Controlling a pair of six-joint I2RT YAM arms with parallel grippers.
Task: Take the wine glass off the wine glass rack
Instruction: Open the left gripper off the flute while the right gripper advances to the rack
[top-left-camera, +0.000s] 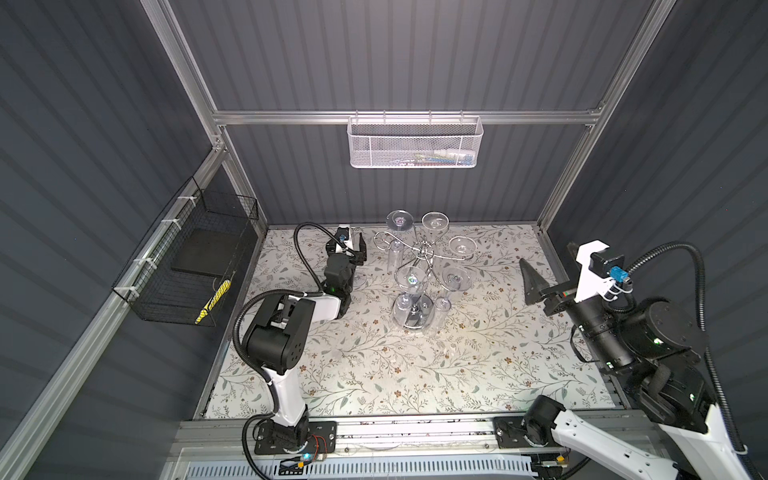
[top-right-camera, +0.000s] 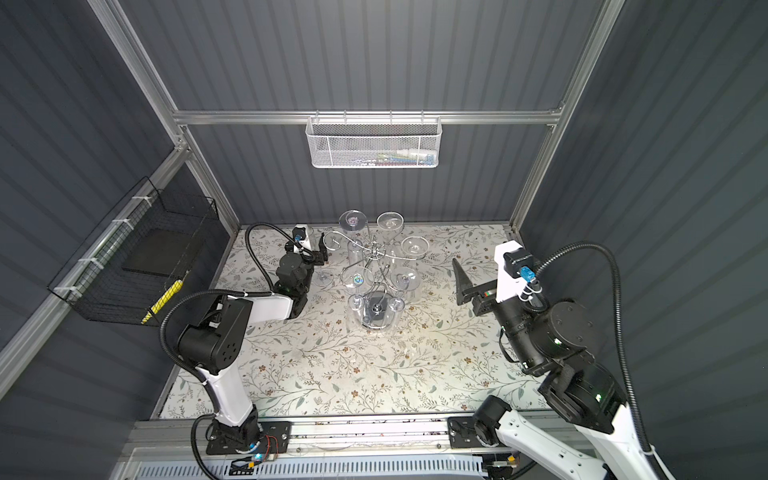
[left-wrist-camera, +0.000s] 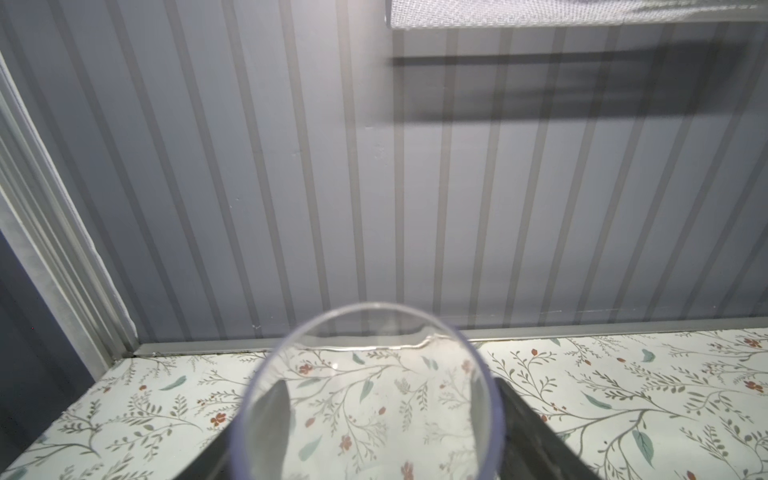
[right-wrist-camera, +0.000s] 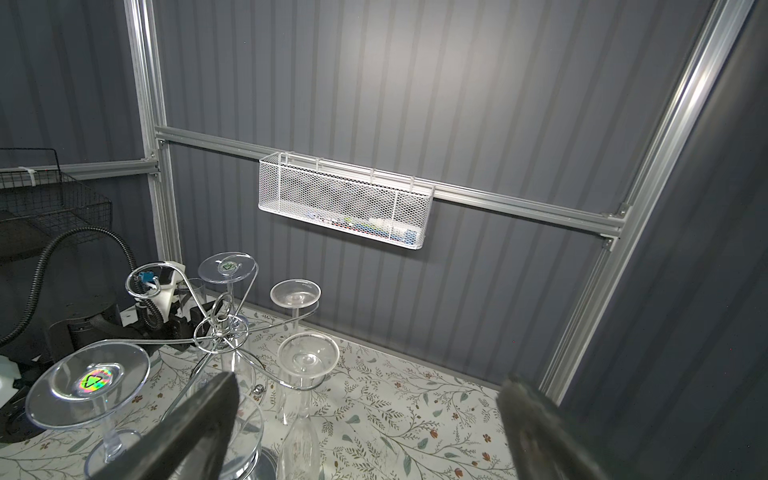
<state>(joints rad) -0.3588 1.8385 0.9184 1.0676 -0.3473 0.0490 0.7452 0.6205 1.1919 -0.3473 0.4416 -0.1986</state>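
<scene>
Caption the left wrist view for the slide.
Left wrist view: clear wine glass between the fingers of the left gripper, floral table and ribbed grey wall behind.

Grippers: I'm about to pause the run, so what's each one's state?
Left gripper: jaws around the glass; grip cannot be told.
Right gripper: open, empty.

You had bright overhead light on the flowered table (top-left-camera: 415, 374), with glare near its middle, while the walls (top-left-camera: 83, 166) were dim. The white basket (left-wrist-camera: 582, 12) threw a soft shadow on the back wall (left-wrist-camera: 291, 166). Close to your left wrist camera, the wine glass (left-wrist-camera: 365, 395) was blurred.
</scene>
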